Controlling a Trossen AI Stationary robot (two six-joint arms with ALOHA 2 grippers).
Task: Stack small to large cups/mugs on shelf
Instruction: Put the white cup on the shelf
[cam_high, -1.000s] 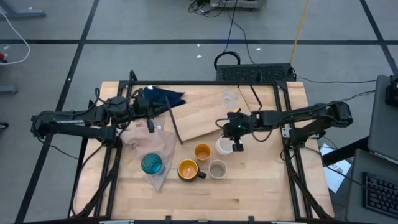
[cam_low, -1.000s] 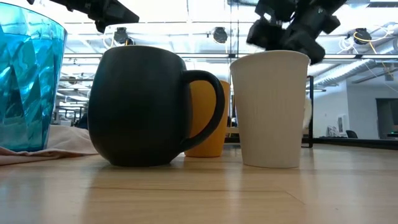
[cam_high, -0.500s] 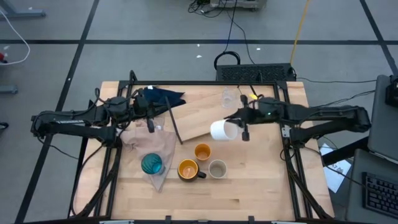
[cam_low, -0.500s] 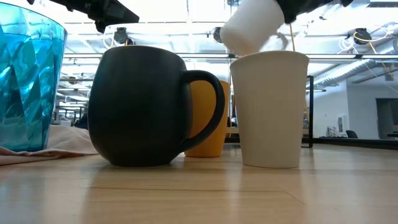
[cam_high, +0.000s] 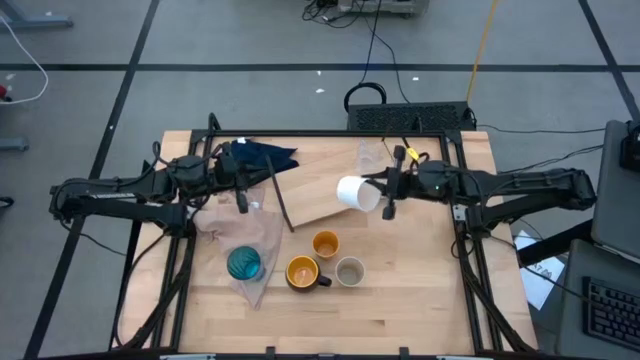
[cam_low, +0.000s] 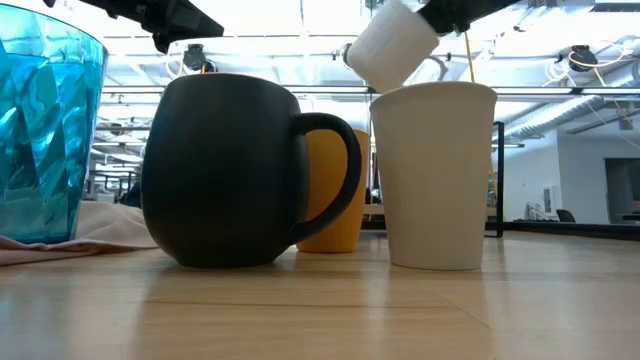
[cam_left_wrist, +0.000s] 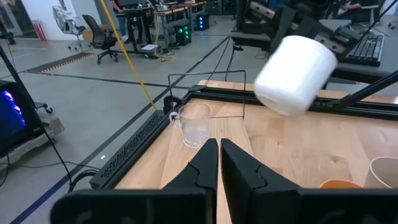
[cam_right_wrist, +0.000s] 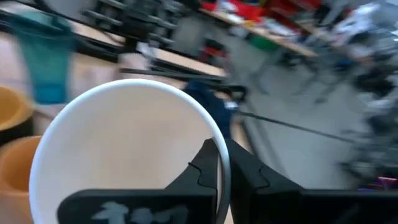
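Note:
My right gripper (cam_high: 386, 190) is shut on the white handled mug (cam_high: 355, 193), which hangs in the air over the light-wood shelf board (cam_high: 315, 205). My left gripper (cam_high: 243, 192) is shut on nothing, above the dark blue cloth (cam_high: 255, 235) at the left. The clear cup (cam_high: 368, 156) stands near the far edge. The small orange cup (cam_high: 325, 244), the dark mug (cam_high: 303, 272) and the grey-beige cup (cam_high: 350, 271) stand on the table. The teal tumbler (cam_high: 244, 263) stands on the pinkish cloth. My right gripper holds the white mug by its rim (cam_right_wrist: 214, 140), one finger inside the mouth and one outside. The fingers come about level from the table's right. The mug is lifted clear and lies tipped on its side, its base (cam_left_wrist: 292, 81) toward the table's left.
A dark blue cloth (cam_high: 262, 155) lies at the far left by the shelf's black rod frame (cam_high: 278, 195). In the low view the dark mug (cam_low: 225, 170) and the grey-beige cup (cam_low: 435, 175) stand in front, with the white mug (cam_low: 392, 45) above them. Bare tabletop lies along the near edge.
My right gripper has lifted the white mug off the table beside the orange cup, carried it up and toward the far edge, and tipped it from upright onto its side. The mug now hangs over the shelf board.

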